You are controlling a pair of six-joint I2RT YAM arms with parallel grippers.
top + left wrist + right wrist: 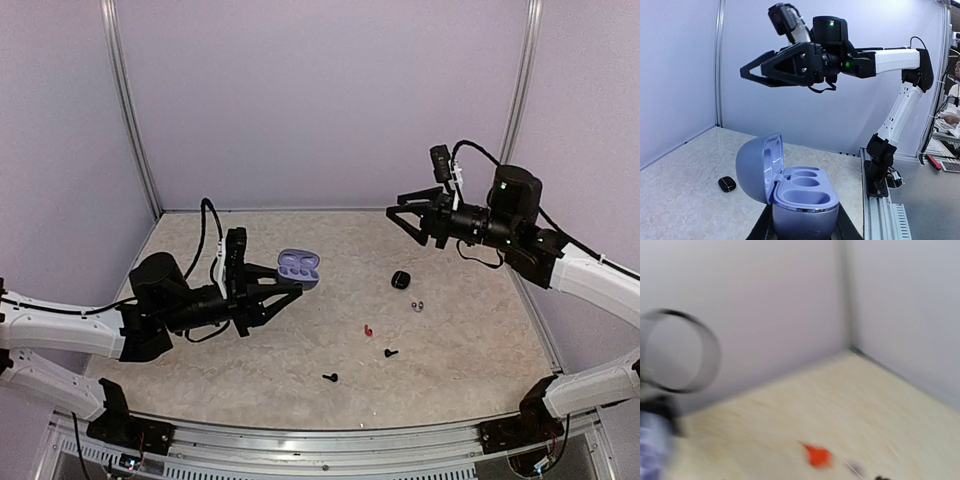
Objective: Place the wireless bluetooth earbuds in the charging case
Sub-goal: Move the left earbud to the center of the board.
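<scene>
Red earbud point(368, 329) looked tiny, light, slick; I'd pinch its stem. Left claw point(292, 283) clamped the open case point(299, 266); right claw point(394, 205) gaped empty.

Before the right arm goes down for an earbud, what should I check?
1. Lid open: ok, the lavender case has its lid swung up.
2. Wells free: ok, both are empty.
3. Case secured: ok, the left claw clamps its base.
4. Right claw ready: ok, open with nothing in it.
5. Target clear: ok, the red earbud lies on its own, apart from the black earbud.
6. Right wrist view usable: not ok, it is blurred.
</scene>
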